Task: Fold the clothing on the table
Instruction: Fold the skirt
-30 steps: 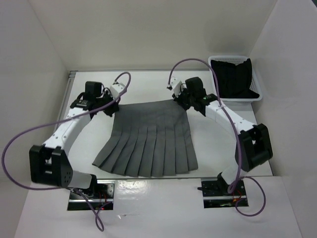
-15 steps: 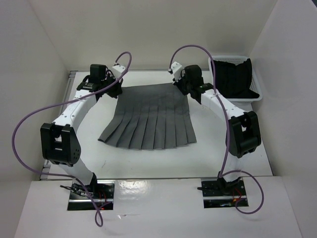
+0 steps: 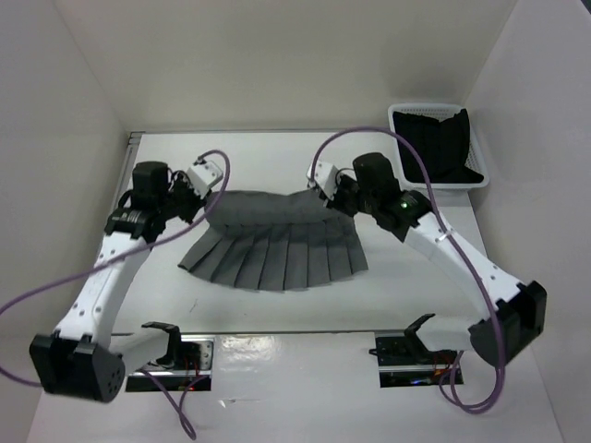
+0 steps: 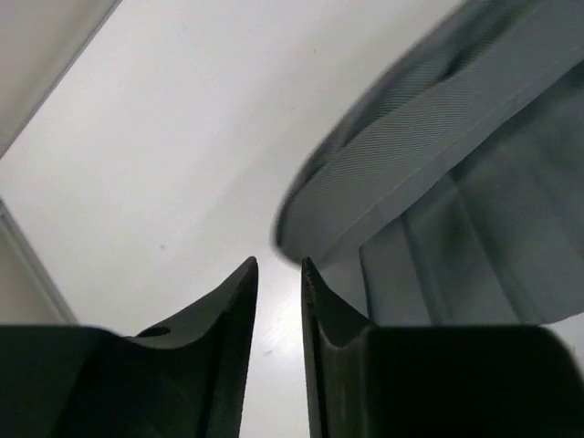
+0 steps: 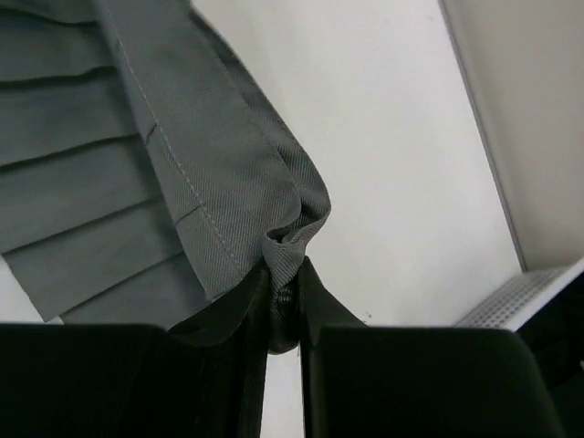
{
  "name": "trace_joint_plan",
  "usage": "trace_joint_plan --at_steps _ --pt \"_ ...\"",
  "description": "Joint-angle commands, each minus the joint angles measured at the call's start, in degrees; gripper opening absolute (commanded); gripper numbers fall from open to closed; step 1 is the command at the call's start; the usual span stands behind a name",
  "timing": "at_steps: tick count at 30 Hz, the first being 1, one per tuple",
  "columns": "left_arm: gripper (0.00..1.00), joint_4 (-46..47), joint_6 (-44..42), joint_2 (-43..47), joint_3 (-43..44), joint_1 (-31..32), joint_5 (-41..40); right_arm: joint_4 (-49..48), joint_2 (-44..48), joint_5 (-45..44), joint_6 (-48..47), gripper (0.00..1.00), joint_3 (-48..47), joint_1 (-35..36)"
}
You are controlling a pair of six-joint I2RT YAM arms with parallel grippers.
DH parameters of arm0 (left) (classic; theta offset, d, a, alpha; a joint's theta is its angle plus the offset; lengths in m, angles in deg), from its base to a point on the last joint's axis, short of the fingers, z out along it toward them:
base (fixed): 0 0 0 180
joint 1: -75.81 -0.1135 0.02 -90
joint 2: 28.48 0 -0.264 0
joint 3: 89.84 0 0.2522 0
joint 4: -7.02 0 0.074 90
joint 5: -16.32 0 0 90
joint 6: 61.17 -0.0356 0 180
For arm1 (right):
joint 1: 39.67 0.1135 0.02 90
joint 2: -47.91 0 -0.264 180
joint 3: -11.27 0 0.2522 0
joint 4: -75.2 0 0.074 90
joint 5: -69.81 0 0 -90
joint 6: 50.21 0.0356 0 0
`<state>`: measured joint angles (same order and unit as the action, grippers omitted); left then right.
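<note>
**nearside_ned:** how far into the fold are you?

**me:** First fold, roughly, I'd guess. The grey pleated skirt (image 3: 277,254) sits in the middle of the table (image 3: 277,157), with the hem fanned toward me and the waistband (image 3: 268,205) doubled over the pleats behind it. It needs flattening, then probably another fold.

**nearside_ned:** grippers?

**me:** My left gripper (image 4: 278,274) has a narrow gap with nothing in it, and the waistband end is just past the tips. My right gripper (image 5: 285,274) is pinched on the other waistband corner.

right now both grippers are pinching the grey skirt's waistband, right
Not both. The right gripper pinches the grey skirt at its waistband, but the left gripper is open and empty, the waistband lying past its fingertips, as the left wrist view shows.
</note>
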<state>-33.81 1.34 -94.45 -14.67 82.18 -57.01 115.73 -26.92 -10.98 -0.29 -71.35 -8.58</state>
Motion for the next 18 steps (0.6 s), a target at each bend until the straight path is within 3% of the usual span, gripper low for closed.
trace_joint_plan --at_steps 1,2,3,5,6,12,18 --pt "0.35 -2.5 -8.8 8.1 -5.6 -1.0 -0.9 10.8 5.4 1.5 -5.8 0.13 3.8 4.2" --pt "0.54 -3.8 -9.6 11.4 -6.7 -1.0 -1.6 11.8 5.9 1.0 -4.8 0.35 4.3 5.6" --pt "0.60 -4.7 -10.4 12.0 -7.5 -1.0 -2.4 14.6 5.9 1.0 -4.3 0.63 4.3 7.7" --pt "0.67 -6.7 -11.4 12.6 -9.2 -1.0 -4.0 16.9 6.6 0.1 -4.3 0.79 5.7 9.8" --pt "0.68 -6.7 -11.5 13.5 -10.0 -1.0 -5.1 19.9 6.6 0.1 -4.3 0.83 5.7 10.6" --pt "0.68 -6.7 -10.9 18.3 -14.4 -1.0 -7.1 29.0 1.4 1.2 -4.9 0.83 6.8 14.4" --pt "0.70 -4.0 -6.4 19.0 -14.4 -1.5 -7.6 20.4 2.5 -5.4 0.7 0.89 7.4 15.0"
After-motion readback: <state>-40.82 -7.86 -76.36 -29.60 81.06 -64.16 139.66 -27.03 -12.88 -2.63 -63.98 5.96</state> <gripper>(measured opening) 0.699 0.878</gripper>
